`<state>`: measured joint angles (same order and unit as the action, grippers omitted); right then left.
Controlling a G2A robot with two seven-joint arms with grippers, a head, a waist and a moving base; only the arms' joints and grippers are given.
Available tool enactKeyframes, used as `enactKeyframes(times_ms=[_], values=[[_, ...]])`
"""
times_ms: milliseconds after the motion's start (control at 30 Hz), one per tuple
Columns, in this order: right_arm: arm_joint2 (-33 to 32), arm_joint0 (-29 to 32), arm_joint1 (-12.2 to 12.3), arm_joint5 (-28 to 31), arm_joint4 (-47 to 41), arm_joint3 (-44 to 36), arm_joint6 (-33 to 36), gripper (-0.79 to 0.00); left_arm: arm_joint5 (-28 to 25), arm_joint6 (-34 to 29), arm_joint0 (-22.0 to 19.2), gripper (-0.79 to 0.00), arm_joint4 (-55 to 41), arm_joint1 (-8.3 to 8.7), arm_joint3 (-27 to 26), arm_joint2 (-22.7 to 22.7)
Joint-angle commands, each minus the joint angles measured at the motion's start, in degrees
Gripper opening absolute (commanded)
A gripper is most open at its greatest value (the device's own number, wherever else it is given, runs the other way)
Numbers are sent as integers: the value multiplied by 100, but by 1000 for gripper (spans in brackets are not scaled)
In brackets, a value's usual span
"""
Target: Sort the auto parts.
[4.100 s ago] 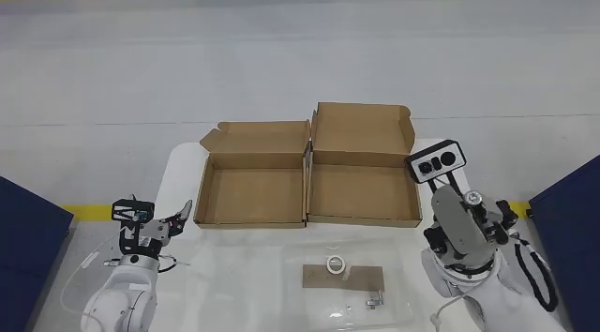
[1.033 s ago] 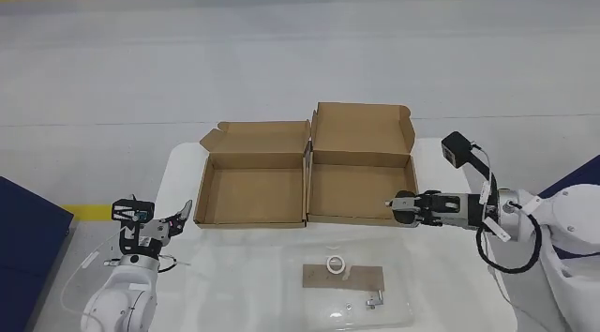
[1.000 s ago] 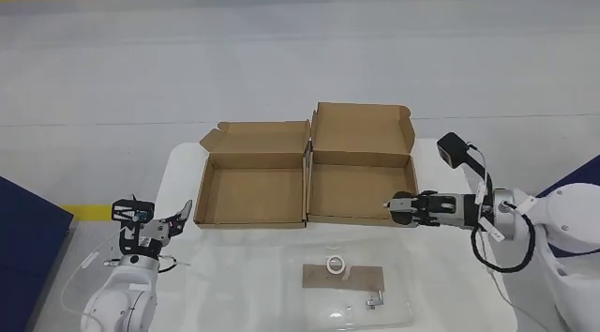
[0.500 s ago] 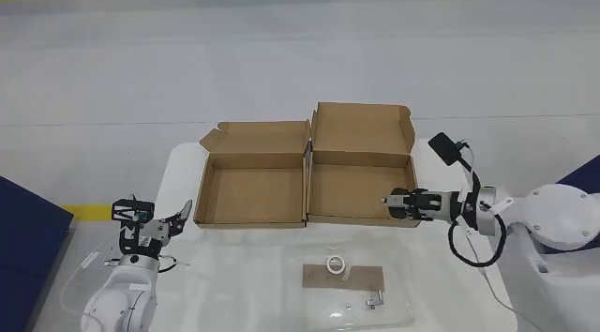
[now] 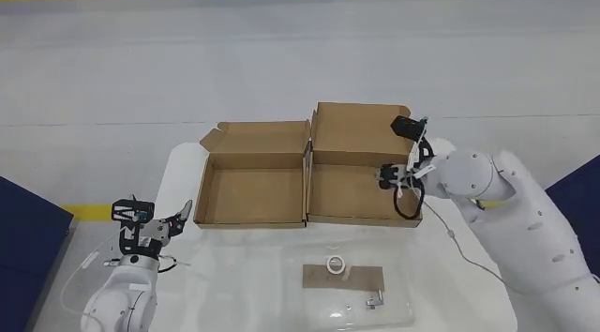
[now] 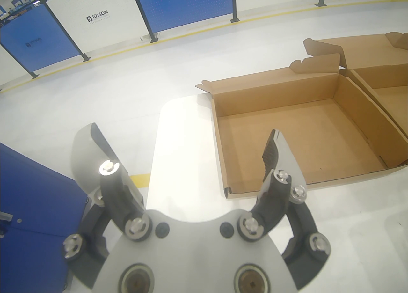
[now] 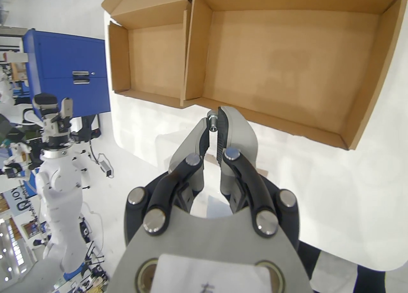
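Our right gripper (image 7: 214, 125) is pinched narrow on a small metal part (image 7: 212, 122), which it holds over the right box (image 5: 361, 221). Our left gripper (image 6: 183, 135) is spread wide near the left edge of the table (image 5: 244, 271), beside the left box (image 5: 251, 224). Nearer us, a white ring (image 5: 335, 263) lies on a card strip (image 5: 361, 277), with a metal piece (image 5: 375, 302) near it.

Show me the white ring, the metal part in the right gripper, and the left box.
white ring (image 5: 329, 264): top view, its rim.
metal part (image 7: 213, 122): right wrist view, shiny end.
left box (image 5: 251, 195): top view, bare floor.
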<state>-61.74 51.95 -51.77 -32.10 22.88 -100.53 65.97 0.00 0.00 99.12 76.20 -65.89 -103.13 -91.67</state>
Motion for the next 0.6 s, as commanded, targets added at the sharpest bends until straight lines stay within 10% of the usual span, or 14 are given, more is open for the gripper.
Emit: enactKeyframes(times_ms=[0,567], values=[[331,-283,-86,-18,46,334,-45,-785,0,0,0,0,0,0,0,0],[908,-545,-214,-67,722,841,-363,-785,0,0,0,0,0,0,0,0]])
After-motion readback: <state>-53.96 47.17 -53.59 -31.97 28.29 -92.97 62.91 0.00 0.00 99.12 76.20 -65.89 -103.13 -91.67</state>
